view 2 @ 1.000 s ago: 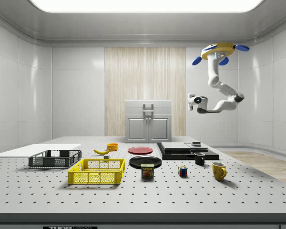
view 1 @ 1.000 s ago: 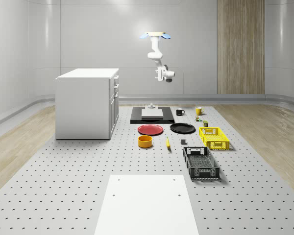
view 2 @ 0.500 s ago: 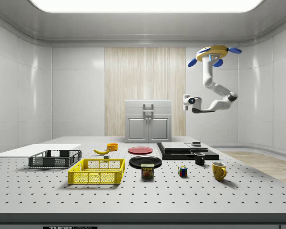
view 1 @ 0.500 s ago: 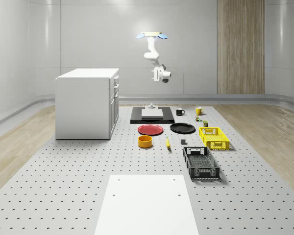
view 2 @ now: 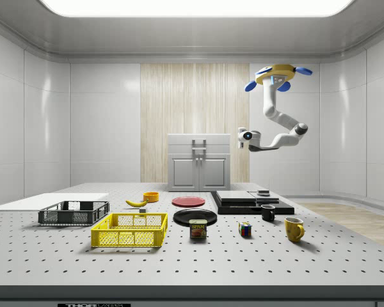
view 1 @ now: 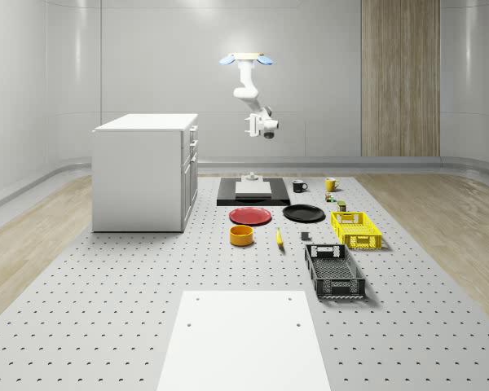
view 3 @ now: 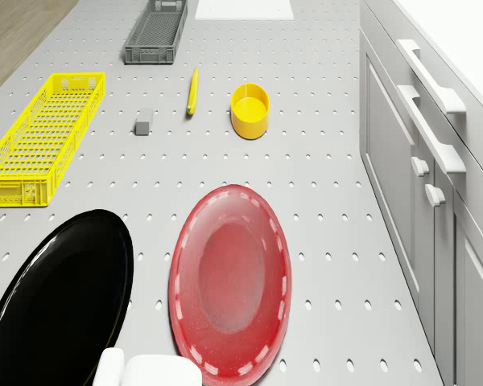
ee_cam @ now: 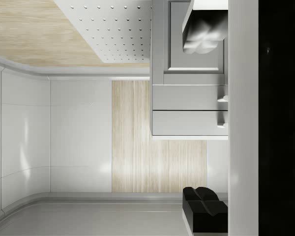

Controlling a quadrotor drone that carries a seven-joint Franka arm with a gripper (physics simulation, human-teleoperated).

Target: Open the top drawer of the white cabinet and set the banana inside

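Drone [view 1: 247, 59] hovers high; spread gripper [view 1: 250, 125] faces boxy white cabinet [view 1: 145, 172].

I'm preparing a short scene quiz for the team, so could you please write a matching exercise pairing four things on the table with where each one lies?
Things:
1. banana
2. red plate
3. yellow mug
4. black crate

Places:
A. between the white cabinet and the black plate
B. closest to the white sheet
C. just beside the yellow bowl
D. at the table's far end, by the black mug

Pairs: 1-C, 2-A, 3-D, 4-B
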